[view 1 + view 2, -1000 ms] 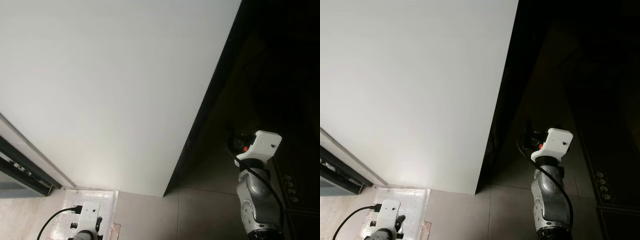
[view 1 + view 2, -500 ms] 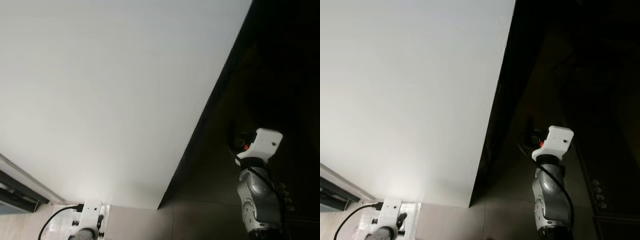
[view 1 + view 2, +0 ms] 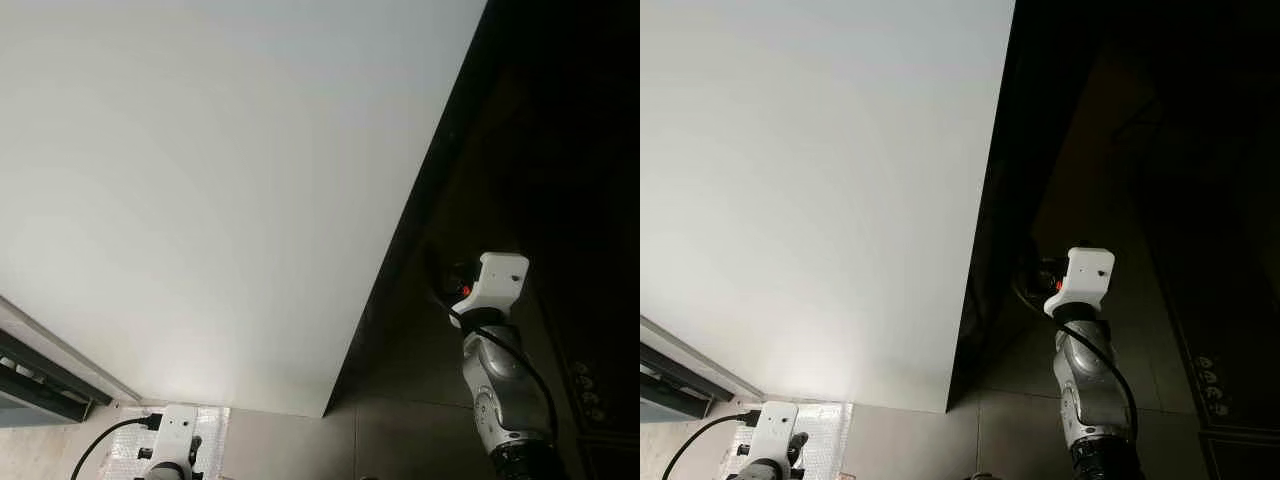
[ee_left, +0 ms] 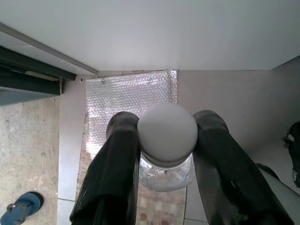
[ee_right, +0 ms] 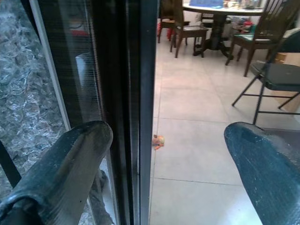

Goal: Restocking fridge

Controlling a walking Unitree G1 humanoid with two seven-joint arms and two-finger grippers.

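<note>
A broad white fridge panel [image 3: 220,180] takes up most of the eye views, ending in a dark edge [image 3: 420,230] on the right. My left gripper [image 4: 165,123] hangs low near the floor, shut on a clear bottle [image 4: 167,138] with a pale round cap. My right arm [image 3: 500,370] is raised beside the dark edge. In the right wrist view my right gripper [image 5: 167,133] is open, its fingers [image 5: 70,159] wide apart, and the dark vertical door edge [image 5: 136,93] stands between them, close to one finger.
A sheet of bubble wrap [image 4: 124,96] lies on the tiled floor below the panel, next to a dark sliding-door track [image 3: 40,375]. A blue sandal [image 4: 21,206] lies on the rough ground beyond. Chairs [image 5: 269,70] and a table [image 5: 220,9] stand further off on the tiles.
My right wrist has moved left, closer to the fridge's dark edge. The head camera has shifted slightly. The left arm stays low with the bottle.
</note>
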